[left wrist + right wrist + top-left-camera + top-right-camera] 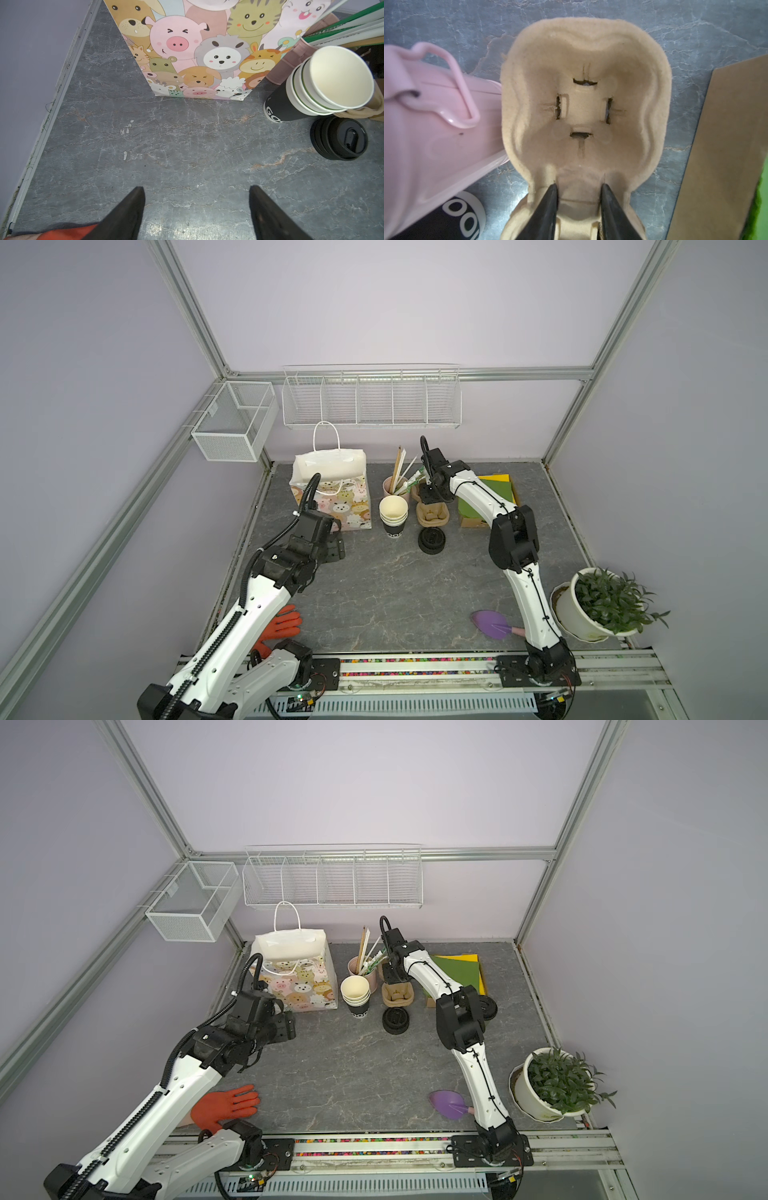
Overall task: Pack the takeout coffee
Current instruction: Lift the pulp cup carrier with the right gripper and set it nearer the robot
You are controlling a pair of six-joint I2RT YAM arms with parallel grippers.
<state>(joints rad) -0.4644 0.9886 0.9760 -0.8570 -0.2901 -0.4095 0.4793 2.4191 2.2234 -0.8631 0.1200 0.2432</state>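
**Top views.** The grey marbled tabletop [395,593] carries a row along the back. From the left it runs:
- paper bag [332,493] printed with cartoon animals
- pink cup of straws [390,487]
- stack of cups [394,514], just in front of the pink cup
- tan cup carrier [432,518]
- green sheets [494,493] on yellow, lying on cardboard

A stack of black lids [432,540] sits just in front of the carrier. The right gripper [432,499] is down over the carrier's far part. The left gripper [334,547] is raised, in front of the bag's left corner.

Of the takeout coffee [488,1006], only a black round lid shows in a top view. It lies just past the right arm's elbow, by the front edge of the sheets. The arm hides the cup body.

An orange glove [286,622] lies front left. A purple trowel [490,624] and a potted plant [602,601] are front right.

**Left wrist.** The gripper's fingers are spread wide with nothing between them, only bare tabletop. The bag stands ahead, apart from the fingertips. The stack of cups and the lids are off to one side, and a strip of the glove shows at the frame edge.

**Right wrist.** The view looks straight down into one cell of the carrier, which rests on the tabletop. The jaws are partly closed, one on each side of the narrow ridge at the cell's edge. The fingertips [553,197] are at its walls. I cannot tell whether they press it. The pink cup touches the carrier's side, and the cardboard lies on the opposite side.
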